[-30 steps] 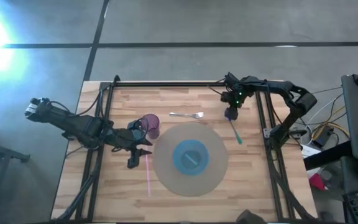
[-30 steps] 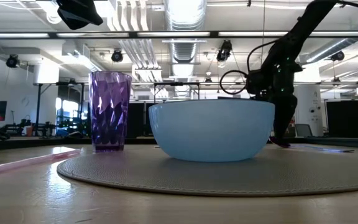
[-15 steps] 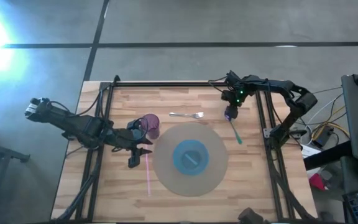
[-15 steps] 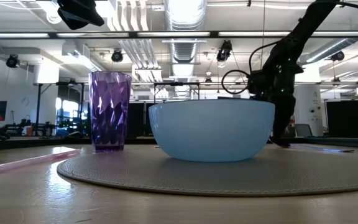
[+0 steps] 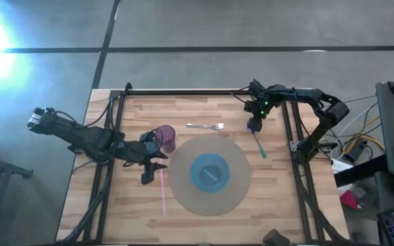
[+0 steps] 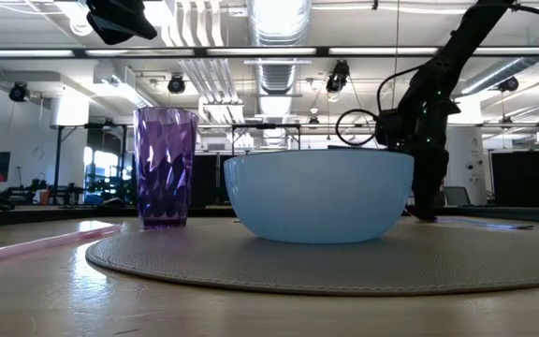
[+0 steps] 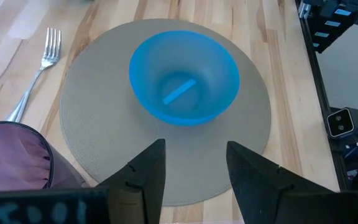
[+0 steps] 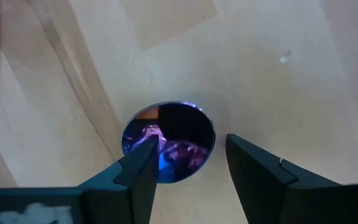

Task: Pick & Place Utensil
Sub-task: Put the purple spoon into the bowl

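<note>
From above, the right gripper [image 5: 253, 126] hangs at the table's far right, over the bowl end of a spoon [image 5: 259, 143] with a green handle that runs toward the near side, right of the mat [image 5: 183, 184]. A fork [image 5: 205, 126] lies left of it, and the left gripper [image 5: 153, 166] waits beside a purple cup [image 5: 166, 138].

At table level, the right arm comes down behind the blue bowl [image 6: 318, 194].

The left wrist shows its fingers [image 7: 146, 169] partly open, over the mat's edge.

The right wrist shows the shiny spoon bowl [image 8: 169, 141] on the wood, partly behind one finger [image 8: 143, 167], fingers apart and not closed on it.
</note>
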